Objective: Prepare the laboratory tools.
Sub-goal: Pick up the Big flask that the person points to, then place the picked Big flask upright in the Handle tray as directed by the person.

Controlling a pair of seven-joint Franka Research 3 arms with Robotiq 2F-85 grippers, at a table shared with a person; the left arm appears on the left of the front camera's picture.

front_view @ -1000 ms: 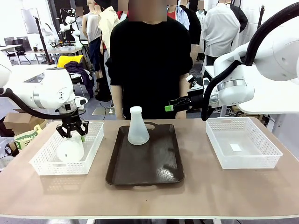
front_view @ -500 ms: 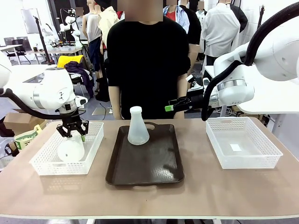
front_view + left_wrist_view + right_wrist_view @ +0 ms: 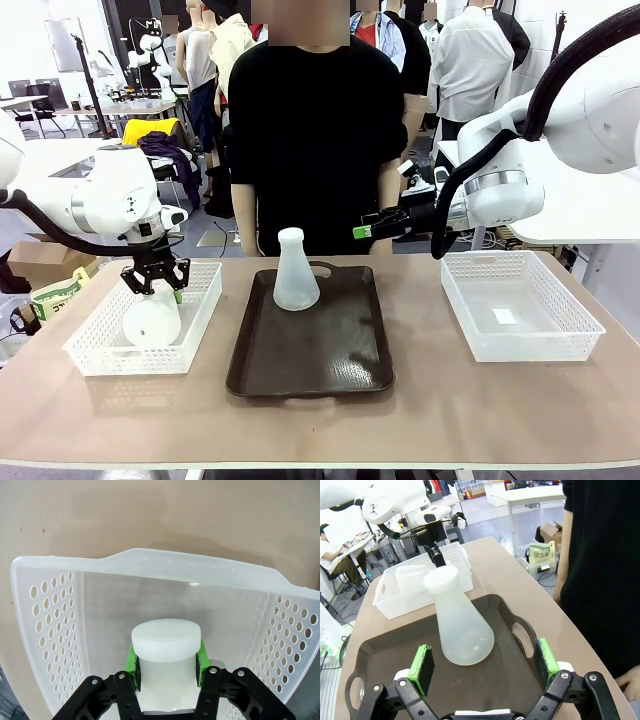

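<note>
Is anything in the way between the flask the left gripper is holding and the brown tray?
The basket's side wall: the held flask sits inside it and must clear the rim. Another flask stands at the tray's far end; the near part is bare.

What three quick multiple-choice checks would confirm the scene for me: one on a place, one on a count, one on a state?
1. Where does the free flask stand?
A. On the bare tabletop
B. On the dark tray
C. In the person's hand

2. How many white mesh baskets are on the table?
A. One
B. Three
C. Two

3. What is the left pincer doing?
A. Shut on a flask's neck
B. Wide open and empty
C. Shut on a basket rim

Answers:
1 B: the front view shows it upright at the tray's far end.
2 C: the left basket and the right basket flank the tray.
3 A: in the left wrist view, the green pads clamp the neck of the held flask, over the left basket.
</note>
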